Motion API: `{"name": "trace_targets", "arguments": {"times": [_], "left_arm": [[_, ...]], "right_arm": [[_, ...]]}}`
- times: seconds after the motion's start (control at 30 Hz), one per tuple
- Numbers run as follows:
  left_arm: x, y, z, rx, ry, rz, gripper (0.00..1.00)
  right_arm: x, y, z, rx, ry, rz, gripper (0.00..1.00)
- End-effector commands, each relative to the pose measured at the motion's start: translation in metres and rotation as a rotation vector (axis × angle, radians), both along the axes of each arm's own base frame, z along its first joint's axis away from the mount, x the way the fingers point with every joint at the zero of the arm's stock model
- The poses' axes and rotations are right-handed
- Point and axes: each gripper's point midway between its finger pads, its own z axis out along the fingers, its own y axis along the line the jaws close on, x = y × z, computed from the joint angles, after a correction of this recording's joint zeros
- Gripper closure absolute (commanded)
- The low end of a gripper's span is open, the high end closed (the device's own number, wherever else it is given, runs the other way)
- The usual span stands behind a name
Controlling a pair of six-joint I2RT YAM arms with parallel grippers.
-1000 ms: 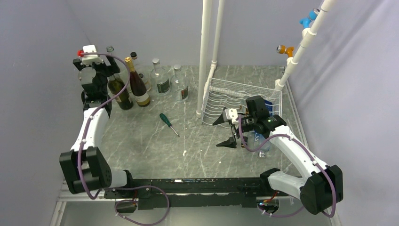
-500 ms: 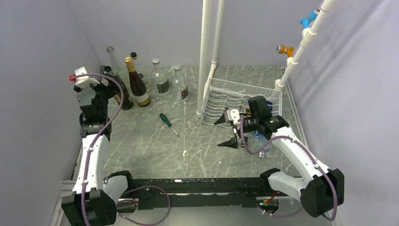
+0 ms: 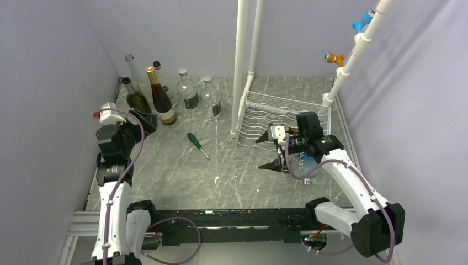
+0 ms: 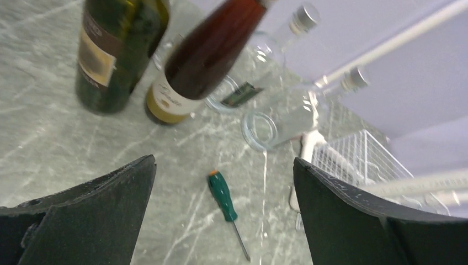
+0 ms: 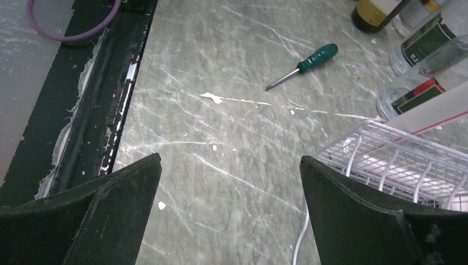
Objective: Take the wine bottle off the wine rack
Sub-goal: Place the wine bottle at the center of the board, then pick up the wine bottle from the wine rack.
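Wine bottle (image 4: 113,49), dark green, stands on the table (image 4: 49,143) just ahead-left of the left gripper (image 4: 223,163), jaws wide apart, empty. Right gripper (image 5: 230,160) spread wide, holding nothing, wine rack (image 5: 397,160) just beside it. Screwdriver (image 3: 197,144) lies between both grippers.

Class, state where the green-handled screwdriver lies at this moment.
In the top view, the screwdriver lies flat on the table, left of centre, between the standing bottles and the white wine rack, touching neither.

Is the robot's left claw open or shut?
Open. The left gripper's two fingers stand wide apart, holding nothing; the green screwdriver lies on the table beyond them.
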Motion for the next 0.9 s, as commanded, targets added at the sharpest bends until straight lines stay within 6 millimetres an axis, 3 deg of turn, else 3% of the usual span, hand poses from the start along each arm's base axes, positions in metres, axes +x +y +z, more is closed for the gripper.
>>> {"name": "trace_targets", "arguments": {"times": [0.0, 0.27, 0.6, 0.87], "left_arm": [[-0.021, -0.030, 0.009, -0.031, -0.043, -0.155, 0.00], [-0.047, -0.074, -0.004, -0.123, -0.018, -0.395, 0.01], [-0.069, -0.108, -0.010, -0.174, -0.031, -0.568, 0.00], [-0.085, -0.164, -0.014, -0.200, -0.037, -0.732, 0.00]], "right_arm": [[0.002, -0.003, 0.026, 0.046, -0.064, 0.006, 0.00], [0.008, -0.014, 0.031, 0.055, -0.058, -0.037, 0.00], [0.018, -0.030, 0.037, 0.077, -0.050, -0.106, 0.00], [0.025, -0.038, 0.038, 0.089, -0.033, -0.144, 0.00]]}}
